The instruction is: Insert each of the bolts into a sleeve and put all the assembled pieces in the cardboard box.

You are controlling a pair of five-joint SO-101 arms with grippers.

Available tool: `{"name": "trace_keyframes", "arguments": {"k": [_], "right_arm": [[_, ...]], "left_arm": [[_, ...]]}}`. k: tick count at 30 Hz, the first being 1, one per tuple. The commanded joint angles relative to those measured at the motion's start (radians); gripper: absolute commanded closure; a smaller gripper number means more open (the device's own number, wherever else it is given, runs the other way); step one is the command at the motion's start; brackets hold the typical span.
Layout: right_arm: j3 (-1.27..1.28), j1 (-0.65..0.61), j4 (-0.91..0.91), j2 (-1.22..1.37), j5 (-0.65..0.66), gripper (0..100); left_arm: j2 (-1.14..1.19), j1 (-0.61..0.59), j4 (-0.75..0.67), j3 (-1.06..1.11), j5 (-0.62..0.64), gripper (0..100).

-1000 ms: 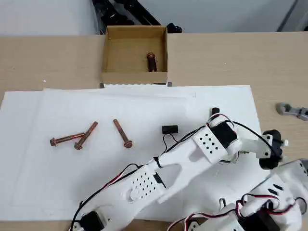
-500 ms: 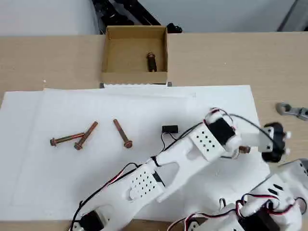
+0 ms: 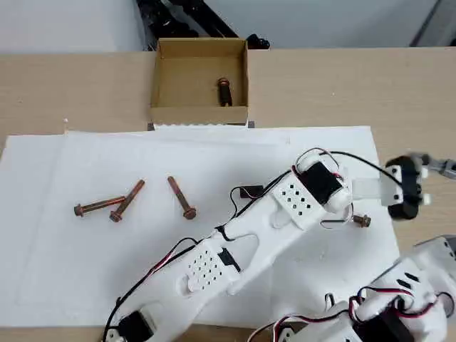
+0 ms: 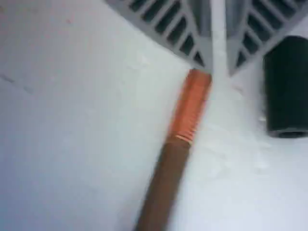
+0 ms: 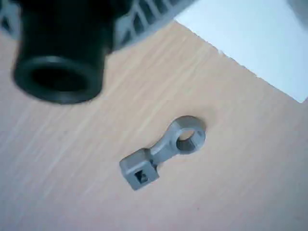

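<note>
Wood table (image 5: 231,192): grey link (image 5: 161,153) nr R pincer (image 5: 72,21) gripping sleeve (image 5: 60,74); L pincer (image 4: 219,62) ajar.

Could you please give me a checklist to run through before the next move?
1. Sleeve held by right end effector: ok, clamped above the wood.
2. Sleeve bore free: ok, the open end looks empty.
3. Bolt gripped by left end effector: not ok; it lies on the paper, threaded tip by the jaws, not between them.
4. Bolt lined up with the held sleeve: not ok.
5. Box has room: ok, one piece inside.
</note>
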Motion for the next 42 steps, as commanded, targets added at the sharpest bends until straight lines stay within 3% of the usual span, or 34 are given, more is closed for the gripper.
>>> {"name": "trace_keyframes", "arguments": {"k": [1,16,27,31,36,42], "right_arm": [[-0.008,0.004,0.002,-0.007,0.008,99.6],[-0.006,-0.059,0.004,-0.007,-0.015,99.6],[-0.006,-0.059,0.005,-0.007,-0.014,99.6],[-0.006,-0.059,0.005,-0.007,-0.014,99.6],[-0.006,-0.061,0.005,-0.007,-0.014,99.6],[-0.008,-0.061,0.005,-0.007,-0.014,99.6]], "left_arm": [[-0.08,0.005,0.015,0.027,-0.012,95],[-0.077,0.071,-0.034,0.124,-0.1,89],[-0.041,0.071,-0.226,0.225,-0.1,63],[-0.035,0.071,-0.198,0.211,-0.135,62],[-0.029,0.087,-0.083,0.222,-0.29,66],[-0.017,0.095,-0.051,0.223,-0.324,67]]}}
